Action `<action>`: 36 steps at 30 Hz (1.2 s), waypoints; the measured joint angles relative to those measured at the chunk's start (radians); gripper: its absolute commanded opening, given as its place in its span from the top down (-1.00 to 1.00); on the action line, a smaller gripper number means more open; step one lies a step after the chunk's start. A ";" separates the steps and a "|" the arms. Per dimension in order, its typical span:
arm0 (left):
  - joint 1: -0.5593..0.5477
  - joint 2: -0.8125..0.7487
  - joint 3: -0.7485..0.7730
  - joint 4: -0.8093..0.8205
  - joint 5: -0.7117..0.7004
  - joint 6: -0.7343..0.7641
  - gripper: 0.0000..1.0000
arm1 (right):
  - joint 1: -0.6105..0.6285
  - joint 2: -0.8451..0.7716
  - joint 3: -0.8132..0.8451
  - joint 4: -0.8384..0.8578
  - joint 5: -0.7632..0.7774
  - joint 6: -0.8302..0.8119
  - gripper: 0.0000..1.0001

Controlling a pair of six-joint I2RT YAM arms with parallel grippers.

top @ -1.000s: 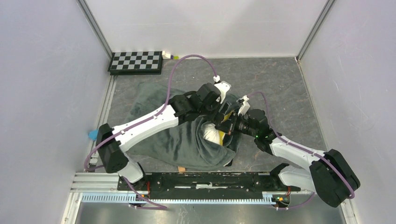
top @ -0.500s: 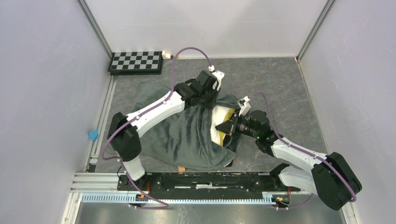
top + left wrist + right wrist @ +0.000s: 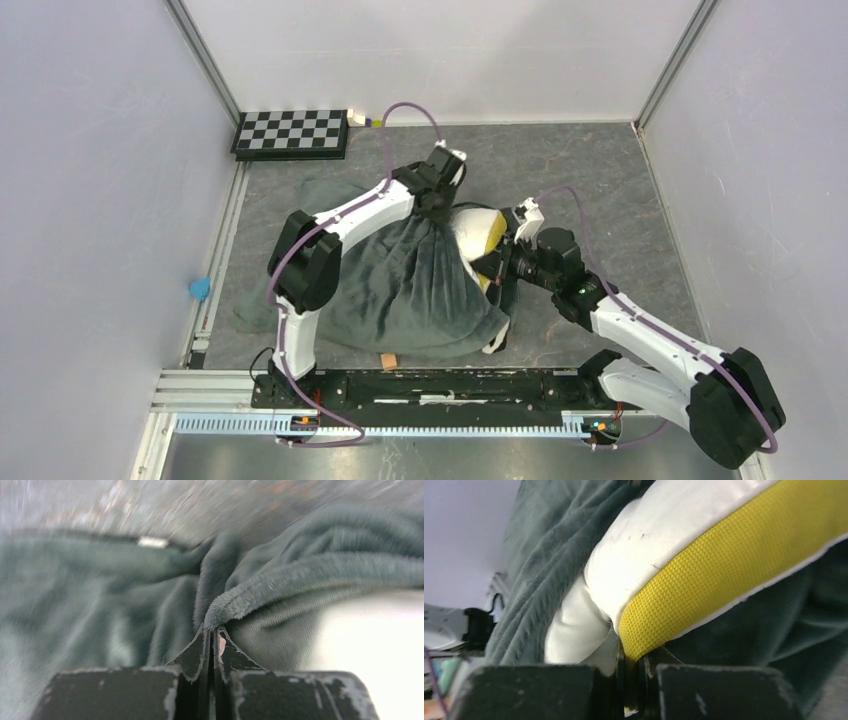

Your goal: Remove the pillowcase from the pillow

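The pillowcase lies dark grey-green side up in the middle of the table, bunched over the pillow. The pillow's white corner with its yellow edge pokes out of the open end. My left gripper is at the far side of that opening. In the left wrist view the left gripper is shut on the plush rim of the pillowcase. My right gripper holds the pillow from the right. Close up, the right gripper is shut on the yellow edge, with pillowcase folds behind.
A checkerboard lies at the back left corner. A small blue object sits by the left wall. A small tan piece lies just in front of the fabric, near the base rail. Walls close in left, right and back.
My left gripper has moved back to the rim of the opening and shut on the fabric. More of the white and yellow pillow shows. The right gripper keeps its hold.
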 measured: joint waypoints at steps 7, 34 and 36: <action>0.121 -0.189 -0.408 0.179 -0.031 -0.065 0.92 | 0.019 -0.082 0.129 -0.258 0.233 -0.144 1.00; -0.198 -0.990 -0.745 0.190 0.130 -0.188 -0.69 | 0.007 0.178 0.311 -0.105 0.341 -0.050 1.00; -0.253 -1.005 -0.779 0.201 0.148 -0.192 -0.69 | 0.006 0.188 0.321 -0.098 0.333 -0.043 1.00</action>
